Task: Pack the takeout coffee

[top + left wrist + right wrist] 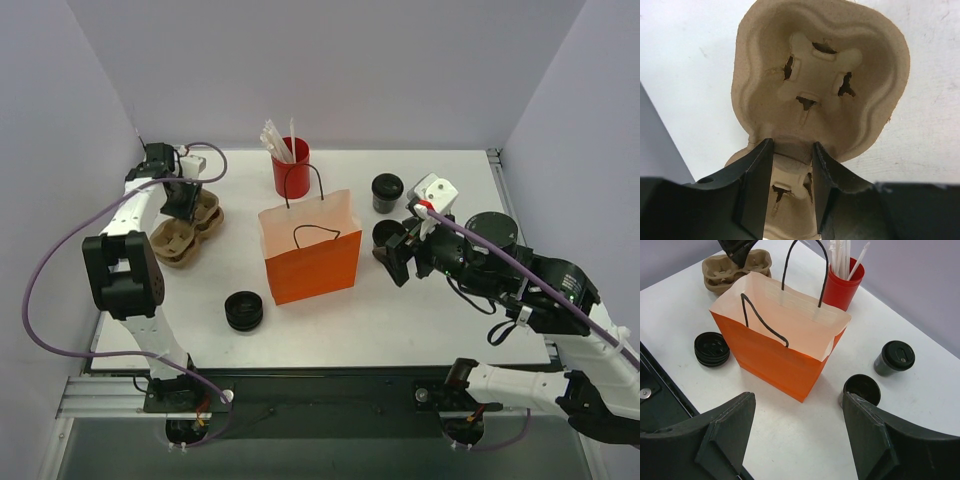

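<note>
Surface: a white table point(420, 320), bare and matte, with a metal rail point(110, 395) along its near edge.
Room: plain pale lilac walls point(330, 70) close in the left, far and right sides.
Centre: an orange paper bag point(312, 262) stands upright and open, its black handles raised.
Behind the bag: a red cup point(291, 178) holding white straws point(275, 140).
Near left of the bag: a low stack of black lids point(244, 310).
Far left: brown pulp cup carriers point(180, 240) lie on the table.
Task thing: a lidded black cup point(387, 192) stands right of the bag, outside it. A second black cup point(385, 235) stands just nearer, and its top looks open.
Left arm: it reaches along the left edge, wrist bent down over the carriers.
Left gripper point(791, 145): its jaws stand narrow on either side of the carrier's middle ridge. They grip it.
Right arm: it stretches high across the right side and points toward the bag.
Right gripper point(395, 262): its jaws stand wide with nothing between them, high above the table.
</note>
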Motion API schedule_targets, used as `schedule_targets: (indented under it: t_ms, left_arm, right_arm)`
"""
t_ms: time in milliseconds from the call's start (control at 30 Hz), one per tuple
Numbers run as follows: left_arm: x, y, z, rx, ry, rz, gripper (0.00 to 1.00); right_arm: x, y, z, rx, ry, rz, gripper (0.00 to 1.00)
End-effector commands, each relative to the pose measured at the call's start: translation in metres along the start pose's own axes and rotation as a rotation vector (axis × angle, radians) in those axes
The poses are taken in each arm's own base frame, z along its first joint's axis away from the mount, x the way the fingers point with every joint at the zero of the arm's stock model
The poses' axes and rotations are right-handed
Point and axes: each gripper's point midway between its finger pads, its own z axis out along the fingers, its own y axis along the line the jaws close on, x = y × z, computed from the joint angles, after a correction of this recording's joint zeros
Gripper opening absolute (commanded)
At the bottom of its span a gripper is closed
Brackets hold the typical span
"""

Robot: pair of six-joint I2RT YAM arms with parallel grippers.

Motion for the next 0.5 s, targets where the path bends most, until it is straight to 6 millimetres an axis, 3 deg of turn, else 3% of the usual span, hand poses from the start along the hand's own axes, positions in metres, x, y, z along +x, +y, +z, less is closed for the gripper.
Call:
schedule_targets:
  t_ms: [0, 167, 300, 467]
  left_arm:
    - [-0.021, 0.008, -0.026, -0.02, -0.037, -0.023, 0.36]
    - [-0.028, 0.007, -0.045, -0.031, -0.064, -0.031, 0.34]
    - [-0.046, 0.003, -0.078, -0.045, -0.128, -0.026, 0.34]
    - [-0.081, -0.017, -0.13, -0.028, -0.245, -0.003, 0.34]
  right_arm:
    - [-0.006, -0.008, -0.007, 0.037, -0.026, 0.009, 0.71]
    - [-0.005, -0.007, -0.008, 0.035, -0.03, 0.03, 0.71]
    - [-0.004, -0.007, -0.006, 0.036, -0.022, 0.032, 0.71]
    - [0.004, -0.009, -0.003, 0.071, 0.0, 0.088, 0.7]
